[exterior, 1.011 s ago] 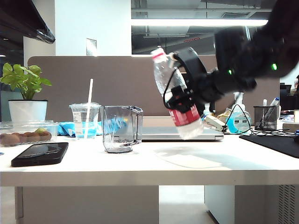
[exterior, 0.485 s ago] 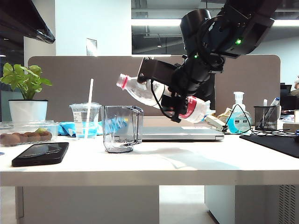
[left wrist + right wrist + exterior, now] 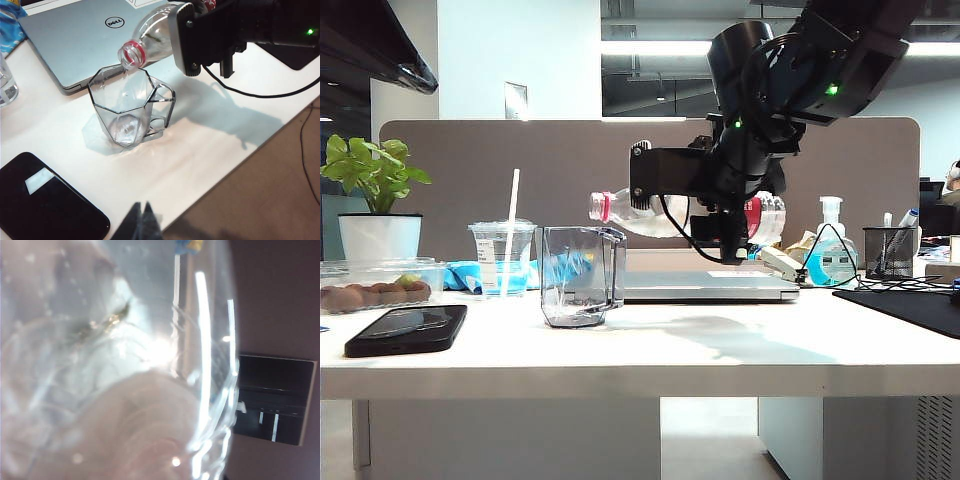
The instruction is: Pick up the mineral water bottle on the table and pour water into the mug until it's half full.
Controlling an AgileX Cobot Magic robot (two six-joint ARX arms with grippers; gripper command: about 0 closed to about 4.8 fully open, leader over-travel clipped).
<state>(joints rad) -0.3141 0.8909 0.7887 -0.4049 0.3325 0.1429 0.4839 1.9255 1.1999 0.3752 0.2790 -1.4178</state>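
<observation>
Office table [image 3: 720,350] carries the nearly empty mug [image 3: 578,276]; the right gripper [image 3: 725,215], jaws clamped on the mineral water bottle [image 3: 650,212], holds it level with its mouth over the rim, pouring barely begun, while the left gripper [image 3: 141,220], jaws together and empty, hovers nearby.

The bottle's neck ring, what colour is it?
Pink-red. The ring sits just behind the open mouth of the mineral water bottle, clearest in the left wrist view, above the mug.
</observation>
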